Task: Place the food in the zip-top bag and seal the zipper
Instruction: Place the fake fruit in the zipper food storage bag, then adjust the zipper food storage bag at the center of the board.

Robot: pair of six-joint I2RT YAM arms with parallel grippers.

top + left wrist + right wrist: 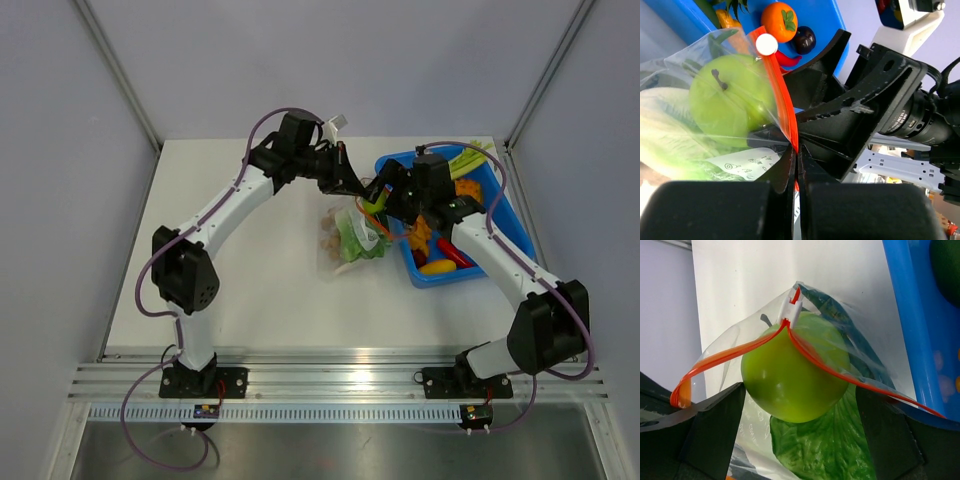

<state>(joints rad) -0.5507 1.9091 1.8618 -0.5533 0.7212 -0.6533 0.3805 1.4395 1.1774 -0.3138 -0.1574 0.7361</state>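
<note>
The green apple [795, 375] sits dead centre in the mouth of the zip-top bag [740, 340], with the zipper [730, 352] parted around it (its white slider [792, 310] is up at 12 o'clock). The right gripper [800, 392] has its black fingers [715, 430] spread wide at 8 and 4 o'clock. Leafy cabbage [825, 450] lies at 6 o'clock, and a blue bin [920, 315] at 3 o'clock.

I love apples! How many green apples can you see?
1. The green apple sits in the open mouth of the clear bag, on top of a leafy green toy. The blue bin may hide others.
</note>
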